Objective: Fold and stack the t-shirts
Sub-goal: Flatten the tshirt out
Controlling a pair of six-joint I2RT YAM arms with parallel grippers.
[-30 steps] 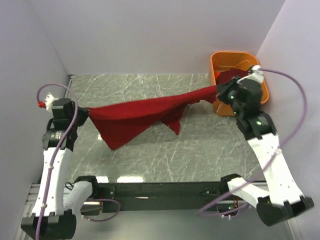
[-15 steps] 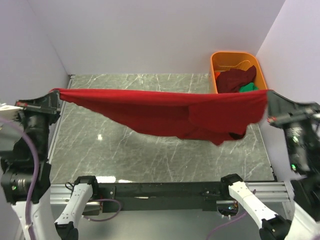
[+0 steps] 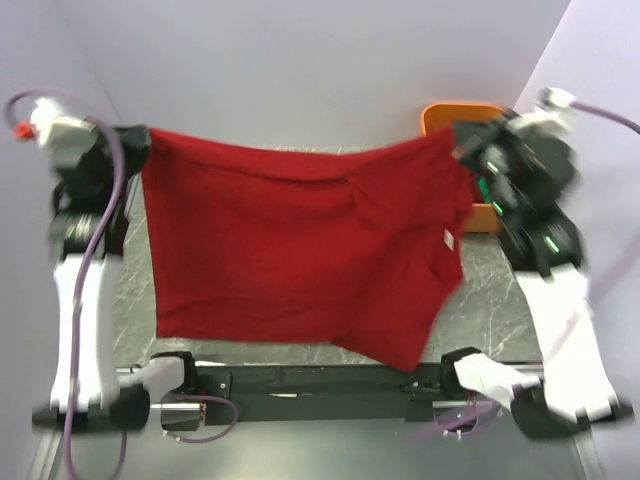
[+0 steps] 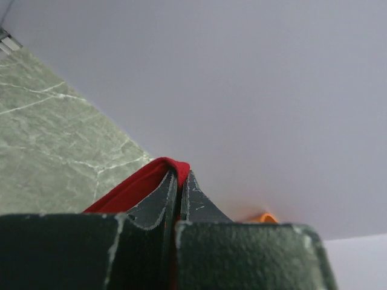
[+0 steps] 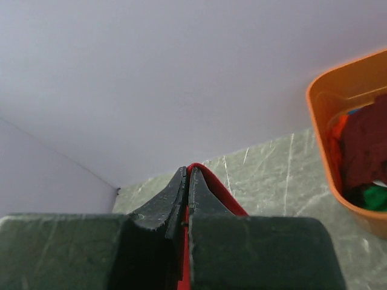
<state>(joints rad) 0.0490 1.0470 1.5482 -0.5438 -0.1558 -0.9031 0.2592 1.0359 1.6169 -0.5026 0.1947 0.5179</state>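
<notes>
Your left gripper [image 3: 137,140], well left of the tub [image 3: 458,112], is pinched tight on one top corner of the red shirt [image 3: 290,250]. The shirt hangs spread in the air from there across to just beside the tub, where your right gripper [image 3: 460,142] is clamped on the other corner; the maroon shirt [image 5: 363,142] and green shirt [image 5: 376,197] lie inside the tub. Risk: both holds look like thin edge pinches, so a fast swing or overstretch could slip a corner, and the bunched lower hem on the tub side may land creased or snag the tub rim.
</notes>
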